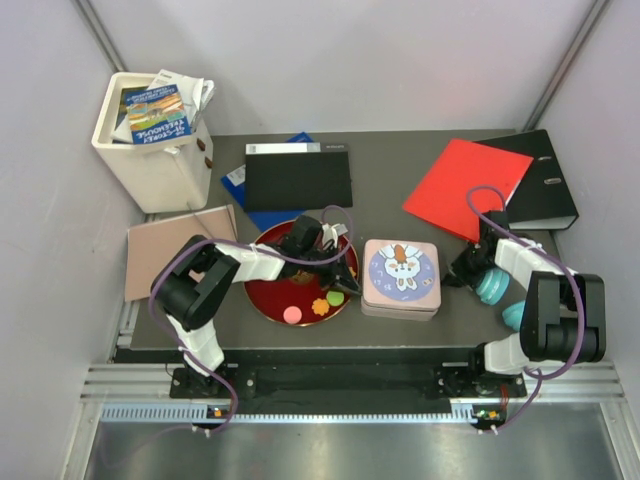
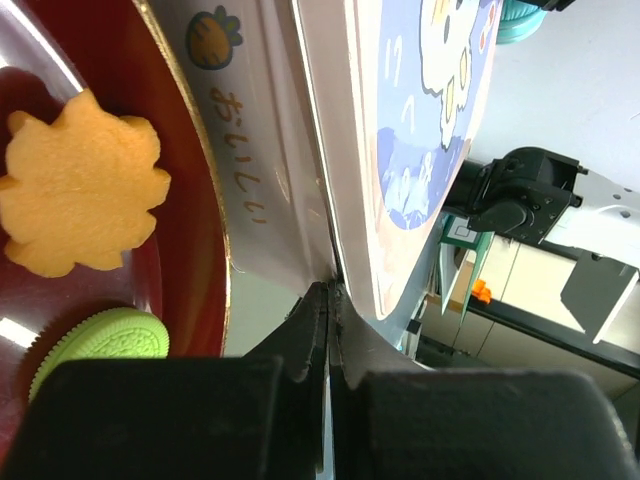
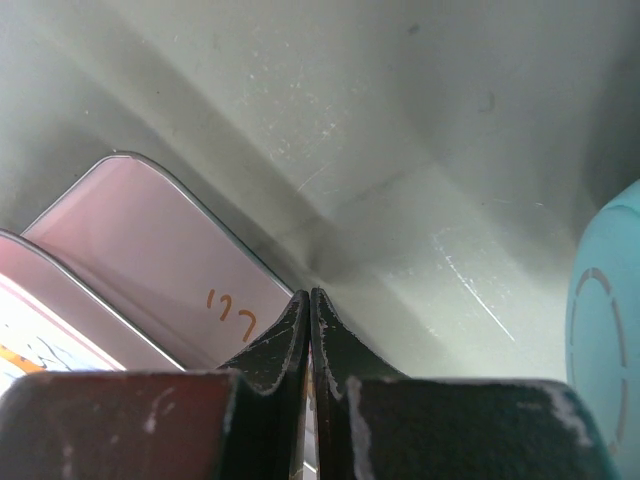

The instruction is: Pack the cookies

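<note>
Both shut, empty: left pincer (image 2: 328,292) at the tin's (image 1: 401,278) left edge, right pincer (image 3: 308,297) at its right. Cookies (image 1: 320,306) left of the tin, their red plate (image 1: 262,296) partly covered by the left arm.

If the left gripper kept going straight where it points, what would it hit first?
Probably the side of the pink tin, right ahead of the shut left gripper; depth is unclear.

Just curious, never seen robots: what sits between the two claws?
A pink tin with a cartoon lid sits between the left gripper and right gripper, clearest in the top view.
</note>
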Available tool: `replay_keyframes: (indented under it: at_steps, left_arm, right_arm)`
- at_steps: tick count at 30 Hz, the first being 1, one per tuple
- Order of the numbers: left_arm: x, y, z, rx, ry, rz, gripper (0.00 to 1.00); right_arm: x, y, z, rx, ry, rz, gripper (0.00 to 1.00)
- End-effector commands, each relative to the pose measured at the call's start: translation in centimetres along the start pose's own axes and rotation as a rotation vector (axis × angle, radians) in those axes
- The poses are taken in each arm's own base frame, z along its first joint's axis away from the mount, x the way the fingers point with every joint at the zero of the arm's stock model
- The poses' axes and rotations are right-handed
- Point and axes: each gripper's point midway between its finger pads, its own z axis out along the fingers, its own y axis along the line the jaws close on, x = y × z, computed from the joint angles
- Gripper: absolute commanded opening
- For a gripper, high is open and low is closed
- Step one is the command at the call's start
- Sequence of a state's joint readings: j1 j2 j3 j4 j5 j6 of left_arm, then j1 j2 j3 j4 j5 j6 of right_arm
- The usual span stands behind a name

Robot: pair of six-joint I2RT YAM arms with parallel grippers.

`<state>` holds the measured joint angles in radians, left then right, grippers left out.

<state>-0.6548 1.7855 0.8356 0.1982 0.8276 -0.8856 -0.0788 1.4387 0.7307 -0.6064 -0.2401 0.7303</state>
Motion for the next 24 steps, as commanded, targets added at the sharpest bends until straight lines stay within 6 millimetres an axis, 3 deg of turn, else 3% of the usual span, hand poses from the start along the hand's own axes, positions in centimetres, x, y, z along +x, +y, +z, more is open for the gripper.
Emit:
replay_keyframes:
  at_steps: [1, 16, 19, 24]
  left_arm:
    - [-0.3, -1.7, -0.1, 0.033, 0.016, 0.072, 0.00]
    - [1.4, 0.4, -1.1, -0.057, 0.058, 0.101, 0.00]
    - [1.7, 1.1, -1.7, -0.103, 0.059, 0.088, 0.00]
    - [0.6, 1.9, -3.6, -0.161, -0.021, 0.056, 0.00]
  right_arm:
    - [-1.2, 0.5, -0.7, -0.022, -0.048, 0.005, 0.00]
    - [-1.5, 0.4, -1.3, -0.012, -0.074, 0.003, 0.00]
    - [-2.0, 0.5, -2.2, -0.009, -0.109, 0.006, 0.00]
    - [-3.7, 2.0, -5.7, -0.041, -0.224, 0.018, 0.00]
